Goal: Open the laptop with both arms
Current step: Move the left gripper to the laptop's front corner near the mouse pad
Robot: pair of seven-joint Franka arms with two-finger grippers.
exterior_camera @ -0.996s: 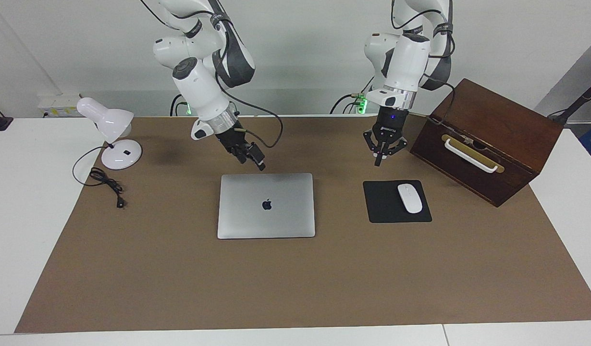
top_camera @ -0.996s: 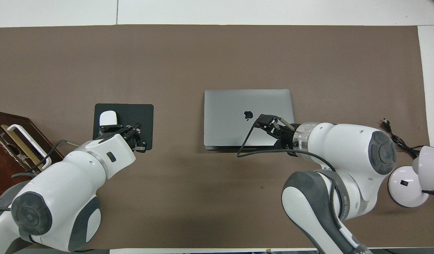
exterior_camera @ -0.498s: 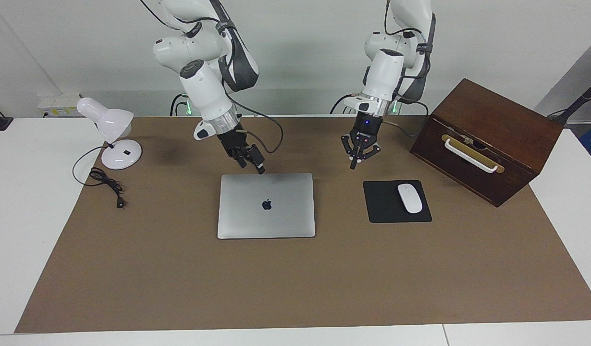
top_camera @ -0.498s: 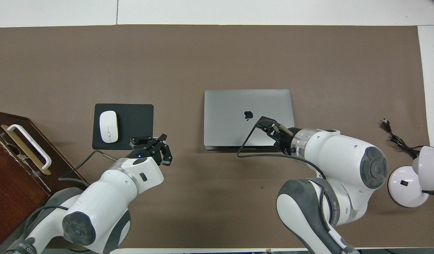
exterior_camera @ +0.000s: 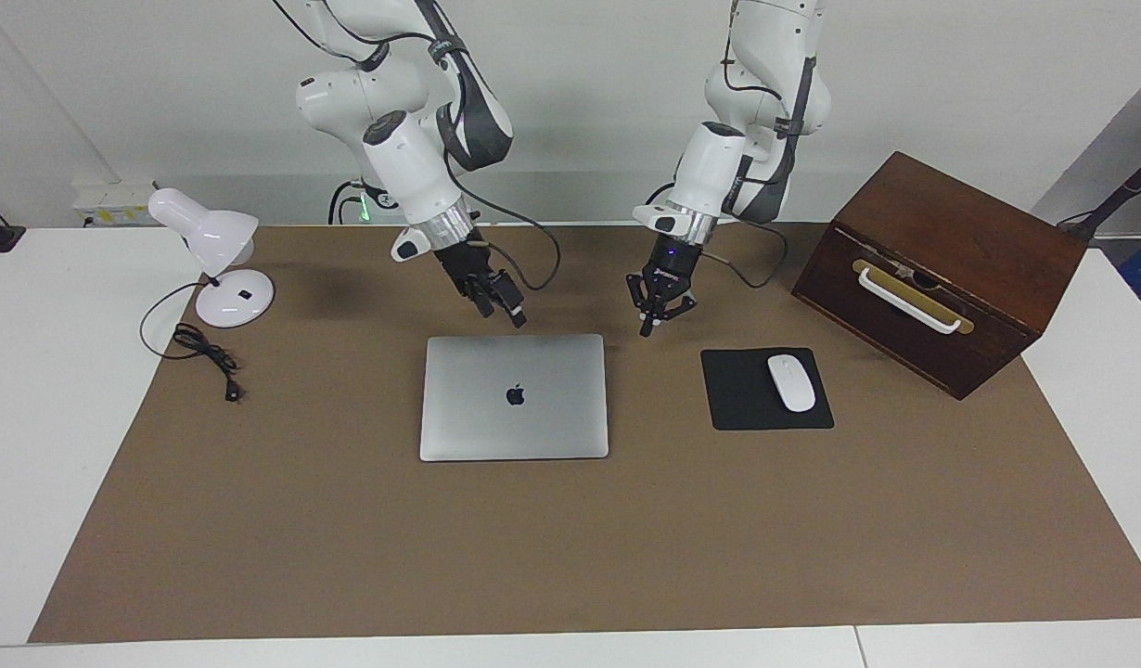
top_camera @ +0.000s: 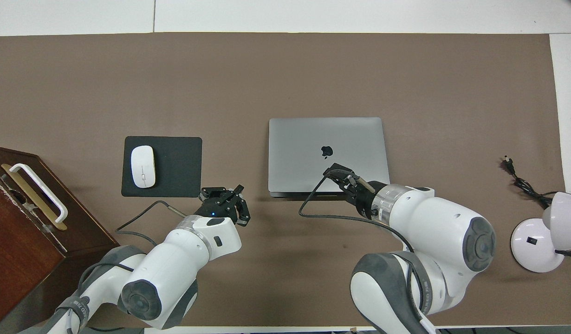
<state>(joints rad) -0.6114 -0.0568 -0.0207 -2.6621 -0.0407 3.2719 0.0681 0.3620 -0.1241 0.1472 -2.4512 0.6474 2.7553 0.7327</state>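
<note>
The silver-grey laptop [exterior_camera: 515, 417] lies closed on the brown mat, apple logo up; it also shows in the overhead view [top_camera: 308, 139]. My right gripper [exterior_camera: 515, 318] hangs tilted over the laptop's edge nearest the robots, well above the lid; in the overhead view [top_camera: 334, 170] it covers that edge. My left gripper [exterior_camera: 645, 328] is shut and empty. It points down low over the mat, beside the laptop's near corner toward the left arm's end, between the laptop and the mouse pad. It also shows in the overhead view [top_camera: 234, 197].
A black mouse pad [exterior_camera: 747, 408] with a white mouse [exterior_camera: 790, 381] lies beside the laptop toward the left arm's end. A brown wooden box [exterior_camera: 942, 269] with a white handle stands past it. A white desk lamp [exterior_camera: 213, 250] and its cable [exterior_camera: 204, 353] are at the right arm's end.
My left gripper has swung from over the mouse pad's near edge toward the laptop and sunk lower. My right gripper has shifted slightly along the laptop's near edge. The laptop has not moved.
</note>
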